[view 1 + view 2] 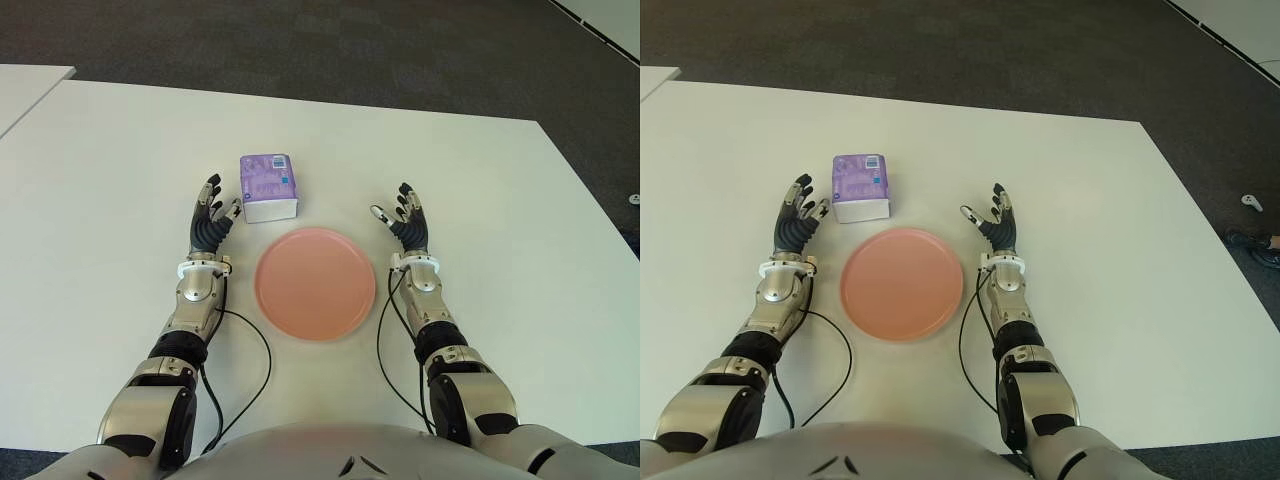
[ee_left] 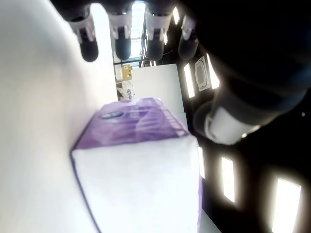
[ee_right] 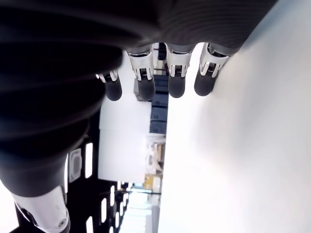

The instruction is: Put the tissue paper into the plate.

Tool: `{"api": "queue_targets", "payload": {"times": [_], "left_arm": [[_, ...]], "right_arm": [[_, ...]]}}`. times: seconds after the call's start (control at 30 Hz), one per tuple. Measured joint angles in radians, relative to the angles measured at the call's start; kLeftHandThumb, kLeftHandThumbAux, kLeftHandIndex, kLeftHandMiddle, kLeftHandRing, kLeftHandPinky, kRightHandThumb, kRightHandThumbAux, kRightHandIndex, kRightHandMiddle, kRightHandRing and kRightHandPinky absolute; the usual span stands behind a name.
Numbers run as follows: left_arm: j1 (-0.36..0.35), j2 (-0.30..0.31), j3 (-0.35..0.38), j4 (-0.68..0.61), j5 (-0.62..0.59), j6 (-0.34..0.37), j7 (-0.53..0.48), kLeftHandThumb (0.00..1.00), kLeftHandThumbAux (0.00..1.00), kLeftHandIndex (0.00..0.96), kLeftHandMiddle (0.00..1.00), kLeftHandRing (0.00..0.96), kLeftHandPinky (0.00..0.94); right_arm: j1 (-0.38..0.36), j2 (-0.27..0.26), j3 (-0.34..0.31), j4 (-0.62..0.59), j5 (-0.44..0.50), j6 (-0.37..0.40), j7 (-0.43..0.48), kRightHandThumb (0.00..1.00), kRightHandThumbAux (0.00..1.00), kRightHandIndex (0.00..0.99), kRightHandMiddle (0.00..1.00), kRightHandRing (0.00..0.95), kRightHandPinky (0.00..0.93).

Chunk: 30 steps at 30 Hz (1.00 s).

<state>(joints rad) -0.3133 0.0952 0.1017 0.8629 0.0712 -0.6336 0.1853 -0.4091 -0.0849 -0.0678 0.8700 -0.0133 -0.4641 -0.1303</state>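
Meanwhile, on the white worktop (image 1: 100,180): purple tissue pack (image 1: 268,186) just beyond the empty pink plate (image 1: 315,282), left hand (image 1: 210,224) beside the pack with fingers spread and holding nothing, right hand (image 1: 405,224) right of the plate, likewise spread and empty.

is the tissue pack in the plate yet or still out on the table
Out. The tissue pack sits on the white table just beyond the pink plate, which holds nothing.

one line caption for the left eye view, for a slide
Both hands open on the white table: left hand beside the purple tissue pack, right hand right of the empty pink plate.
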Motion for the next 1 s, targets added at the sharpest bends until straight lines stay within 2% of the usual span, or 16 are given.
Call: {"api": "queue_targets", "payload": {"times": [0.17, 0.33, 1.0], "left_arm": [[0.002, 0.0, 0.001, -0.002, -0.005, 0.002, 0.0, 0.162, 0.653, 0.049, 0.031, 0.037, 0.079], [0.002, 0.0, 0.001, -0.003, -0.005, 0.0, 0.0, 0.181, 0.655, 0.046, 0.028, 0.036, 0.076], [0.011, 0.001, 0.007, -0.022, -0.014, 0.003, 0.0, 0.189, 0.621, 0.054, 0.032, 0.038, 0.076]], "right_arm": [[-0.009, 0.042, 0.0, 0.035, -0.002, -0.055, -0.04, 0.122, 0.726, 0.0, 0.011, 0.01, 0.045], [-0.024, 0.069, -0.002, 0.061, -0.003, -0.074, -0.072, 0.117, 0.718, 0.003, 0.027, 0.022, 0.062], [-0.042, 0.097, -0.025, 0.095, -0.001, -0.103, -0.106, 0.129, 0.725, 0.021, 0.057, 0.048, 0.08]]}}
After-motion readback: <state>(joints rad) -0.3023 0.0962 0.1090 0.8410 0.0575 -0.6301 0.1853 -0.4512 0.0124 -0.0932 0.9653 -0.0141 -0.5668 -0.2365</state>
